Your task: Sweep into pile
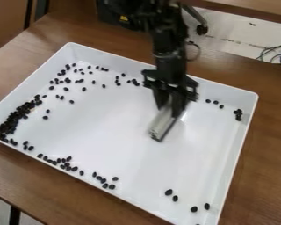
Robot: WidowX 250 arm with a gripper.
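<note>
Camera view: jaws around blurred, seemingly tubular tool (161, 124).

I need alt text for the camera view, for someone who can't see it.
A black robot claw holds a pale tool over a white tray on a wooden table. Small black pieces lie scattered inside, crowded thickest at the picture's left.
</note>
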